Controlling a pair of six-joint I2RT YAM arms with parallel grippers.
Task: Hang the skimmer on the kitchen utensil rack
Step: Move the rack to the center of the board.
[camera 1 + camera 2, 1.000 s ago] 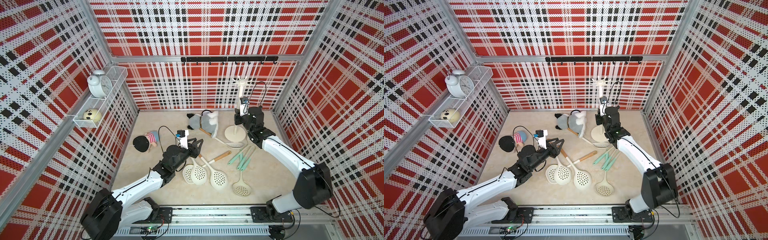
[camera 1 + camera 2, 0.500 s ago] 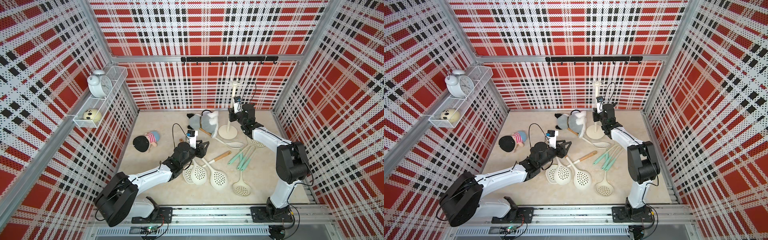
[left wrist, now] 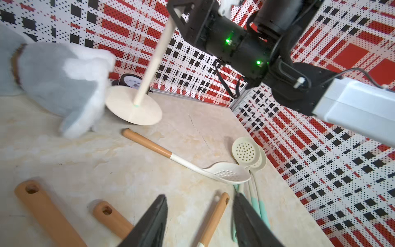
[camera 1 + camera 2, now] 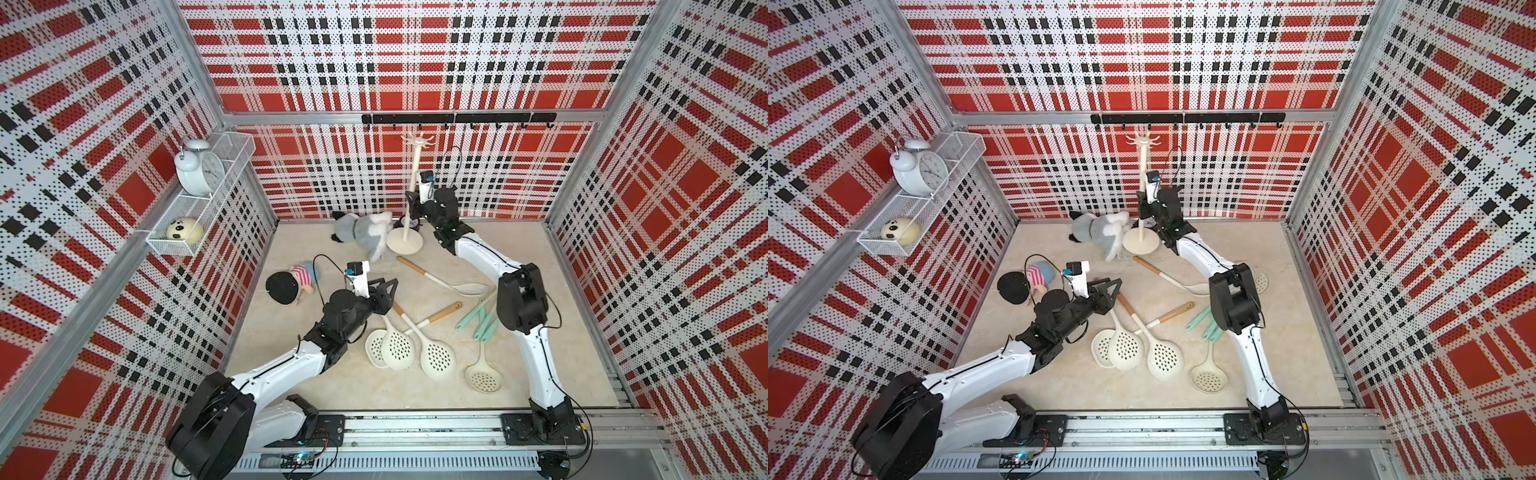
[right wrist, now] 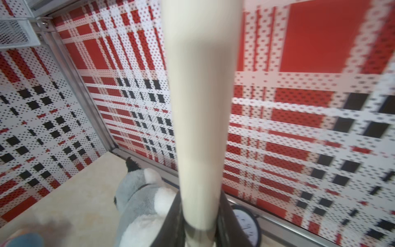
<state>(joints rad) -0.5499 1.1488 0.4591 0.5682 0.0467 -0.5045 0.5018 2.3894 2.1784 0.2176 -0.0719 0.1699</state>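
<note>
Nearest, we find the left pincer (image 4: 384, 291) open and empty above the wooden handles of the cream perforated skimmers (image 4: 397, 348). These lie on the beige marbled table (image 4: 353, 388), none yet hung. Farther back, the right pincer (image 4: 413, 203) clamps the pole of the cream-white disc-based utensil rack (image 4: 414, 166), moving it to the left and back.

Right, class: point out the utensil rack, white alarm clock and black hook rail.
kitchen utensil rack (image 4: 409, 250): in a top view, disc base.
white alarm clock (image 4: 211, 170): in a top view, dial.
black hook rail (image 4: 490, 118): in a top view, bar.
</note>
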